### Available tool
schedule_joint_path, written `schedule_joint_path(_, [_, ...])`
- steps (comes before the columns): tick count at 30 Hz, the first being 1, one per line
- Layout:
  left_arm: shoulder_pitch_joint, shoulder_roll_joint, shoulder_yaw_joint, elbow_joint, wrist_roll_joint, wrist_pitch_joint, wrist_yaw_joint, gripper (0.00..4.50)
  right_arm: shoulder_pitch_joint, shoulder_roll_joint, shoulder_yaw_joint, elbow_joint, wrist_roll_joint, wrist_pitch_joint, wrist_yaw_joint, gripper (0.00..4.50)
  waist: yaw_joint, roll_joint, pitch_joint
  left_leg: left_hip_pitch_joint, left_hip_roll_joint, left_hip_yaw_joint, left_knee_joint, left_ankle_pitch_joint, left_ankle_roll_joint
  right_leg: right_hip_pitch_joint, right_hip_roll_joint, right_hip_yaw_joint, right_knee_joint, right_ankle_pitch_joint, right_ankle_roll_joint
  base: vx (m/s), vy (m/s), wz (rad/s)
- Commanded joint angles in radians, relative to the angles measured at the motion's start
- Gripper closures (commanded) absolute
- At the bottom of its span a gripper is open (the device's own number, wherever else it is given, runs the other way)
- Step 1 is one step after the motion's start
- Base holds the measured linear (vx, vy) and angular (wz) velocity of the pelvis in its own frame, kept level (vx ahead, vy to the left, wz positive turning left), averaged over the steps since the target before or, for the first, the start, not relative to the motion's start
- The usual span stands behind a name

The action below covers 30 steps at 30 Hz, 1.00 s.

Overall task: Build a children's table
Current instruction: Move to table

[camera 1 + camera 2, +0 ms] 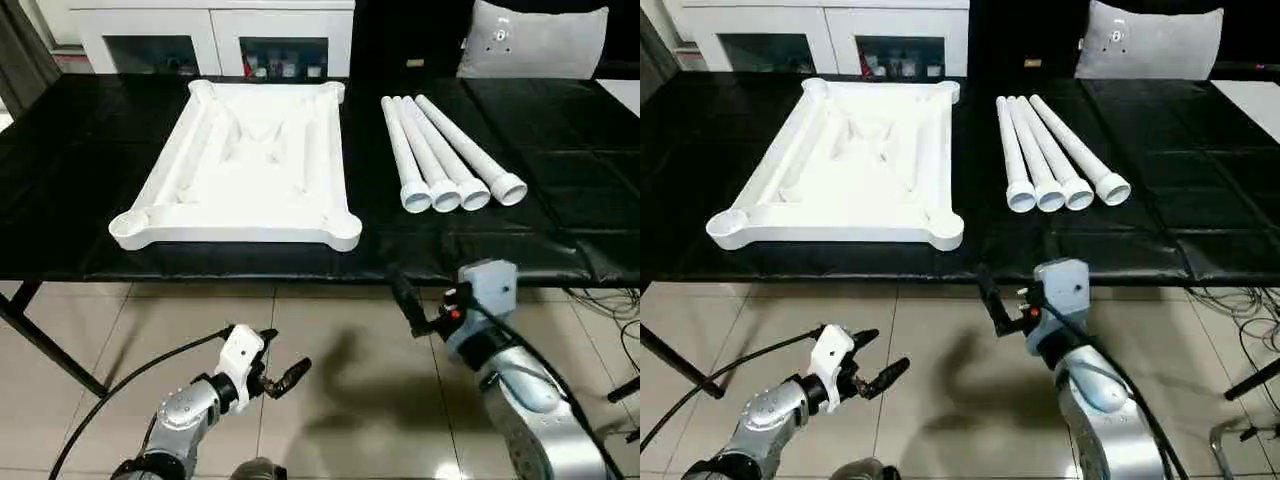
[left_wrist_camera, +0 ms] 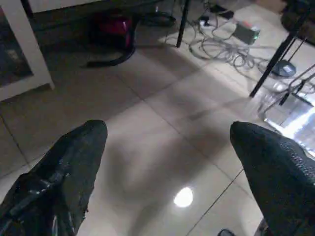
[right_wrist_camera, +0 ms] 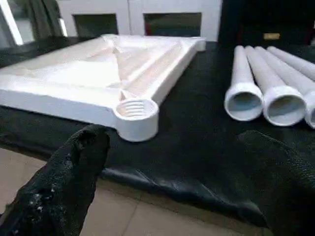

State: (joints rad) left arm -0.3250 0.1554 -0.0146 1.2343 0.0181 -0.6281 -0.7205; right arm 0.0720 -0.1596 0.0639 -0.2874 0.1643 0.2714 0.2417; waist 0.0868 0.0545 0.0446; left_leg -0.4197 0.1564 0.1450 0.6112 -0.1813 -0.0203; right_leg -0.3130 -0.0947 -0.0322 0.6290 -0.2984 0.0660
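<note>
White plastic rectangular table top [image 1: 250,165] lies upside down on the black-covered work table [image 1: 90,180], ribbed underside facing up. Its long axis runs away from the robot, toward the white cabinet [image 1: 215,35] at the back. A round socket [image 3: 136,114] with threaded inside sits at each corner; the nearest ones lie close to the work table's front edge.

Four long tapered white tubular legs [image 1: 440,155] lie flat to the robot's right of the top, apart from it, side by side and touching. Wide open ends point toward the robot; narrow ends point away and lean slightly toward the top, so the row fans a little.

Left gripper [image 1: 282,372] hangs low over the tiled floor [image 2: 162,128], in front of the work table, fingers [image 2: 64,172] spread wide, nothing between them.

Right gripper [image 1: 992,297] is raised just above the level of the work table's front edge, facing the top and legs, fingers [image 3: 69,182] wide apart, empty.
</note>
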Motion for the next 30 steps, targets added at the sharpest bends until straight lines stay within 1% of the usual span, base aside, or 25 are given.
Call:
schedule_joint_path(1, [-0.011, 0.004, -0.007, 0.009, 0.016, 0.005, 0.009, 0.03, -0.015, 0.001, -0.01, 0.008, -0.006, -0.001, -0.006, 0.0, -0.002, -0.009, -0.053, 0.046, 0.075, -0.034, -0.096, -0.223, 0.033, -0.004, -0.071, 0.022, -0.058, 0.311, -0.167, 0.0, 0.0, 0.0])
schedule_joint_path(2, [-0.013, 0.0, -0.003, 0.011, 0.011, 0.001, -0.002, 0.03, -0.023, 0.002, -0.013, 0.014, -0.003, 0.0, -0.004, 0.0, -0.003, -0.013, -0.052, 0.045, 0.076, -0.032, -0.096, -0.215, 0.045, -0.005, -0.07, 0.023, -0.059, 0.319, -0.164, 0.0, 0.0, 0.0])
schedule_joint_path(3, [-0.018, -0.004, -0.004, 0.011, 0.01, -0.007, -0.013, 0.03, -0.035, -0.001, -0.018, 0.027, -0.003, -0.003, -0.004, 0.0, -0.005, -0.021, -0.05, 0.045, 0.075, -0.029, -0.095, -0.209, 0.056, -0.005, -0.071, 0.024, -0.06, 0.321, -0.164, 0.0, 0.0, 0.0])
schedule_joint_path(4, [-0.023, -0.009, -0.004, 0.014, 0.004, -0.009, -0.041, 0.03, -0.045, -0.004, -0.022, 0.039, -0.002, -0.005, -0.002, 0.0, -0.005, -0.021, -0.05, 0.044, 0.075, -0.029, -0.094, -0.205, 0.06, -0.005, -0.072, 0.024, -0.058, 0.316, -0.166, 0.0, 0.0, 0.0])
schedule_joint_path(5, [-0.029, -0.011, -0.008, 0.015, 0.005, -0.009, -0.061, 0.03, -0.052, -0.007, -0.025, 0.05, -0.001, -0.008, -0.001, 0.0, -0.003, -0.016, -0.05, 0.046, 0.076, -0.026, -0.096, -0.206, 0.06, -0.008, -0.073, 0.024, -0.06, 0.291, -0.175, 0.0, 0.0, 0.0])
schedule_joint_path(8, [-0.04, -0.007, -0.036, 0.016, 0.03, -0.001, -0.088, 0.03, -0.064, -0.016, -0.034, 0.079, -0.003, -0.02, 0.005, 0.0, -0.004, -0.019, -0.047, 0.047, 0.079, -0.026, -0.1, -0.223, 0.052, -0.009, -0.07, 0.024, -0.061, 0.255, -0.19, 0.0, 0.0, 0.0])
schedule_joint_path(9, [-0.029, -0.044, -0.076, -0.192, 0.014, 0.107, -0.086, 0.03, -0.066, -0.017, -0.035, 0.086, -0.005, -0.024, 0.005, 0.0, -0.005, -0.019, -0.048, 0.048, 0.086, -0.025, -0.103, -0.232, 0.049, -0.006, -0.073, 0.024, -0.059, 0.252, -0.198, 0.0, 0.0, 0.0])
schedule_joint_path(10, [-0.019, -0.069, -0.107, -0.354, 0.007, 0.21, -0.073, 0.03, -0.067, -0.017, -0.036, 0.09, -0.006, -0.026, 0.005, 0.0, -0.002, -0.017, -0.046, 0.045, 0.086, -0.028, -0.104, -0.232, 0.05, -0.007, -0.074, 0.023, -0.06, 0.244, -0.202, 0.0, 0.0, 0.0])
schedule_joint_path(11, [0.0, -0.118, -0.168, -0.669, -0.01, 0.413, -0.045, 0.03, -0.067, -0.017, -0.036, 0.097, -0.009, -0.03, 0.005, 0.0, -0.001, -0.013, -0.051, 0.05, 0.094, -0.027, -0.104, -0.234, 0.051, -0.002, -0.076, 0.023, -0.059, 0.244, -0.218, 0.0, 0.0, 0.0])
schedule_joint_path(12, [0.008, -0.137, -0.193, -0.792, -0.017, 0.496, -0.033, 0.03, -0.067, -0.016, -0.036, 0.099, -0.01, -0.032, 0.004, 0.0, 0.003, -0.016, -0.045, 0.051, 0.097, -0.024, -0.101, -0.208, 0.062, -0.007, -0.073, 0.021, -0.06, 0.251, -0.241, 0.0, 0.0, 0.0])
schedule_joint_path(13, [0.008, -0.137, -0.193, -0.792, -0.017, 0.496, -0.033, 0.03, -0.067, -0.016, -0.036, 0.099, -0.01, -0.032, 0.004, 0.0, 0.006, -0.018, -0.04, 0.043, 0.088, -0.015, -0.098, -0.198, 0.071, -0.011, -0.071, 0.023, -0.064, 0.222, -0.254, 0.0, 0.0, 0.0])
schedule_joint_path(14, [0.009, -0.148, -0.197, -0.823, -0.028, 0.517, -0.029, 0.03, -0.067, -0.017, -0.037, 0.1, -0.011, -0.034, 0.004, 0.0, 0.006, -0.018, -0.04, 0.043, 0.088, -0.015, -0.098, -0.198, 0.071, -0.011, -0.071, 0.023, -0.064, 0.222, -0.254, 0.0, 0.0, 0.0])
schedule_joint_path(15, [0.013, -0.154, -0.193, -0.84, -0.062, 0.501, -0.048, 0.03, -0.065, -0.014, -0.04, 0.101, -0.01, -0.037, 0.002, 0.0, 0.002, -0.021, -0.041, 0.031, 0.076, -0.01, -0.099, -0.166, 0.074, -0.002, -0.069, 0.024, -0.066, 0.204, -0.236, 0.0, 0.0, 0.0])
schedule_joint_path(16, [0.015, -0.157, -0.191, -0.847, -0.076, 0.492, -0.054, 0.03, -0.064, -0.012, -0.041, 0.101, -0.01, -0.039, 0.001, 0.0, -0.001, -0.028, -0.044, 0.029, 0.07, -0.01, -0.089, -0.142, 0.083, 0.002, -0.066, 0.023, -0.062, 0.224, -0.227, 0.0, 0.0, 0.0])
schedule_joint_path(17, [0.023, -0.163, -0.184, -0.891, -0.12, 0.478, -0.065, 0.03, -0.061, -0.01, -0.045, 0.104, -0.009, -0.046, -0.002, 0.0, -0.011, -0.031, -0.047, 0.02, 0.06, -0.007, -0.087, -0.106, 0.098, 0.01, -0.063, 0.023, -0.061, 0.251, -0.209, 0.0, 0.0, 0.0])
schedule_joint_path(18, [0.025, -0.163, -0.183, -0.902, -0.126, 0.479, -0.065, 0.03, -0.06, -0.009, -0.045, 0.104, -0.008, -0.047, -0.003, 0.0, -0.016, -0.032, -0.046, 0.022, 0.06, -0.006, -0.086, -0.111, 0.104, 0.005, -0.063, 0.025, -0.064, 0.253, -0.208, 0.0, 0.0, 0.0])
schedule_joint_path(19, [0.043, -0.144, -0.19, -0.99, -0.12, 0.528, -0.053, 0.03, -0.056, -0.005, -0.041, 0.11, -0.011, -0.055, -0.004, 0.0, -0.022, -0.03, -0.055, 0.022, 0.06, -0.006, -0.078, -0.092, 0.114, 0.005, -0.062, 0.027, -0.058, 0.285, -0.212, 0.0, 0.0, 0.0])
schedule_joint_path(20, [0.053, -0.136, -0.193, -1.029, -0.11, 0.558, -0.047, 0.03, -0.055, -0.003, -0.039, 0.112, -0.012, -0.058, -0.005, 0.0, -0.025, -0.024, -0.062, 0.024, 0.065, -0.008, -0.074, -0.052, 0.125, 0.001, -0.055, 0.025, -0.049, 0.349, -0.213, 0.0, 0.0, 0.0])
schedule_joint_path(21, [0.066, -0.125, -0.195, -1.073, -0.082, 0.596, -0.033, 0.03, -0.053, -0.001, -0.036, 0.114, -0.013, -0.061, -0.005, 0.0, -0.027, -0.022, -0.057, 0.027, 0.067, -0.006, -0.076, -0.05, 0.131, -0.009, -0.046, 0.022, -0.049, 0.362, -0.219, 0.0, 0.0, 0.0])
schedule_joint_path(22, [0.077, -0.117, -0.197, -1.11, -0.067, 0.632, -0.025, 0.03, -0.053, 0.0, -0.035, 0.116, -0.014, -0.062, -0.005, 0.0, -0.027, -0.022, -0.055, 0.029, 0.066, -0.004, -0.077, -0.068, 0.129, -0.012, -0.044, 0.023, -0.05, 0.345, -0.222, 0.0, 0.0, 0.0])
schedule_joint_path(24, [0.128, -0.084, -0.182, -1.225, -0.029, 0.754, 0.017, 0.03, -0.054, 0.004, -0.031, 0.115, -0.016, -0.063, -0.008, 0.0, -0.025, -0.017, -0.048, 0.033, 0.072, -0.003, -0.086, -0.136, 0.111, -0.015, -0.047, 0.025, -0.06, 0.233, -0.235, 0.0, 0.0, 0.0])
schedule_joint_path(26, [0.141, -0.074, -0.175, -1.243, -0.026, 0.778, 0.038, 0.03, -0.054, 0.005, -0.032, 0.114, -0.016, -0.063, -0.008, 0.0, -0.027, -0.015, -0.045, 0.035, 0.073, -0.002, -0.093, -0.182, 0.082, -0.016, -0.043, 0.027, -0.065, 0.153, -0.236, 0.0, 0.0, 0.0])
schedule_joint_path(27, [0.163, -0.053, -0.15, -1.252, -0.021, 0.8, 0.067, 0.03, -0.053, 0.005, -0.034, 0.111, -0.019, -0.064, -0.01, 0.0, -0.025, -0.011, -0.045, 0.039, 0.071, -0.002, -0.094, -0.201, 0.063, -0.019, -0.042, 0.03, -0.068, 0.115, -0.232, 0.0, 0.0, 0.0])
schedule_joint_path(29, [0.187, -0.03, -0.124, -1.258, -0.018, 0.812, 0.093, 0.03, -0.05, 0.004, -0.04, 0.109, -0.027, -0.068, -0.018, 0.0, -0.028, -0.013, -0.043, 0.037, 0.069, -0.002, -0.101, -0.231, 0.036, -0.021, -0.038, 0.031, -0.074, 0.074, -0.217, 0.0, 0.0, 0.0])
schedule_joint_path(30, [0.22, -0.008, -0.08, -1.262, -0.013, 0.821, 0.128, 0.03, -0.045, 0.001, -0.056, 0.111, -0.04, -0.075, -0.036, 0.0, -0.029, -0.014, -0.044, 0.039, 0.068, -0.001, -0.103, -0.252, 0.013, -0.024, -0.038, 0.033, -0.075, 0.053, -0.206, 0.0, 0.0, 0.0])
